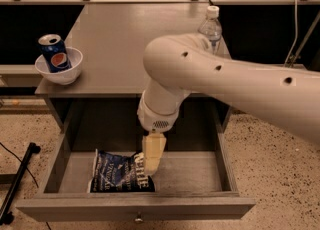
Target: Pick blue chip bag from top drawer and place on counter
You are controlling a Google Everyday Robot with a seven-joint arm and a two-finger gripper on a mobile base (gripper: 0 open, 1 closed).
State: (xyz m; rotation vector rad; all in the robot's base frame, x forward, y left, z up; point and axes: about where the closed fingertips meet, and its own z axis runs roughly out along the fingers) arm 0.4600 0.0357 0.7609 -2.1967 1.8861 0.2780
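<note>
The blue chip bag (116, 173) lies flat in the open top drawer (135, 206), left of its middle, white lettering up. My gripper (152, 166) hangs from the white arm, pointing down into the drawer, its tip at the bag's right edge. It overlaps the bag's right end; I cannot tell whether it touches the bag. The counter (125, 34) stretches behind and above the drawer.
A white bowl (59, 69) holding a blue Pepsi can (54, 53) stands at the counter's front left corner. A clear water bottle (211, 26) stands on the counter's right side, partly behind my arm. A black pole (17, 186) lies on the floor at left.
</note>
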